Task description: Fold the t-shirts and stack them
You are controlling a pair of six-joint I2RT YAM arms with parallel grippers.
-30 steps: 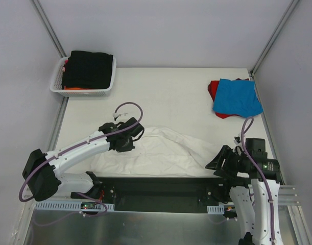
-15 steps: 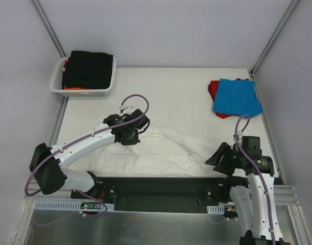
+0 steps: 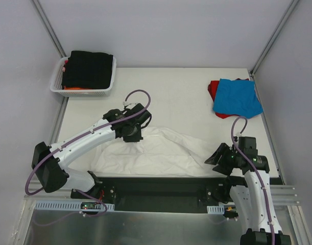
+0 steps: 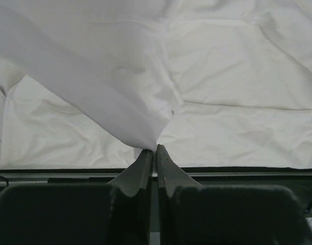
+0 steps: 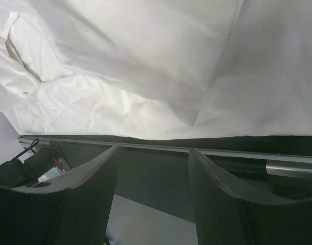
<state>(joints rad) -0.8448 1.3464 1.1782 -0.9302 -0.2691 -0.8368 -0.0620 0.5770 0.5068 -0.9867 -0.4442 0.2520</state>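
Note:
A large white t-shirt (image 3: 161, 150) lies crumpled along the table's near edge. My left gripper (image 3: 133, 133) is shut on a pinch of its upper left cloth and holds that fold lifted; the wrist view shows the fabric (image 4: 120, 97) rising from between the closed jaws (image 4: 154, 150). My right gripper (image 3: 213, 157) is open and empty at the shirt's right end, with the shirt's hem (image 5: 145, 102) just beyond the jaws. A bright blue t-shirt (image 3: 237, 97) lies folded on a red one (image 3: 213, 88) at the far right. Black (image 3: 89, 69) and orange (image 3: 76, 88) shirts sit in the basket.
A white lattice basket (image 3: 57, 81) stands at the far left corner. A black rail (image 3: 156, 186) runs along the table's near edge between the arm bases. Grey walls with metal posts enclose the table on three sides.
My left gripper has moved up and to the right, carrying the pinched shirt cloth away from the near edge. My right arm has moved down, still open.

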